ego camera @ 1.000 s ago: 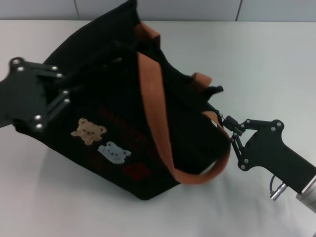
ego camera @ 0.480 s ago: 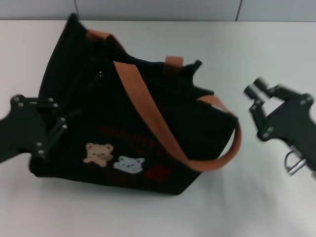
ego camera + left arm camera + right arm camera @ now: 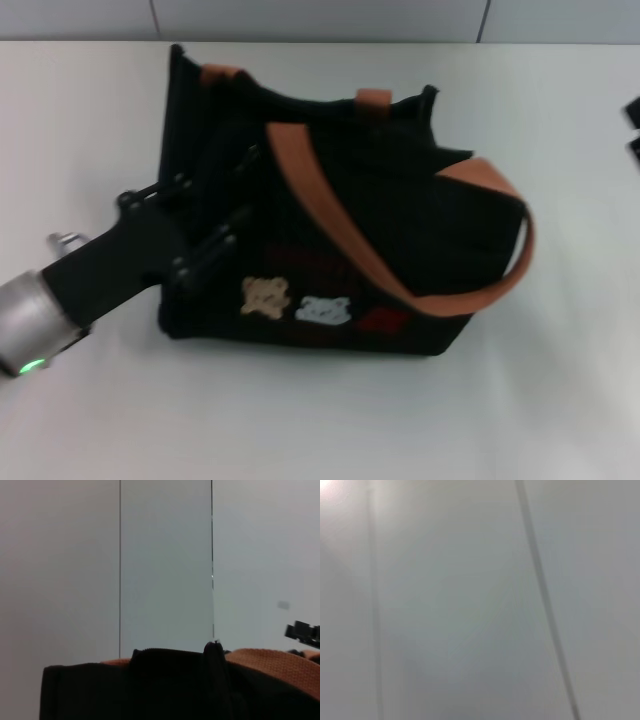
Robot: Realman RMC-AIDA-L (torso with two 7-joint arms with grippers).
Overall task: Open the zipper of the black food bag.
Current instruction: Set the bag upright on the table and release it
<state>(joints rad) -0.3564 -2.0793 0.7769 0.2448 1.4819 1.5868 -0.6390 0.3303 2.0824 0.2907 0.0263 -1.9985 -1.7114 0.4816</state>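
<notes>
On the worktop [image 3: 300, 420] the bag [image 3: 330, 230] stands upright, left gripper [image 3: 205, 245] against its left end, finger state unclear, right gripper [image 3: 634, 125] well off; steady this end before seeking the unseen zipper pull.

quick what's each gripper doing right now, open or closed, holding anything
Left gripper: against the left end of the black food bag; cannot be told whether it grips it.
Right gripper: barely in view at the head view's right edge, away from the bag; state cannot be told.

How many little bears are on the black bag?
2. A tan bear and a pale-blue bear sit side by side low on the black food bag's front; more may be hidden.
</notes>
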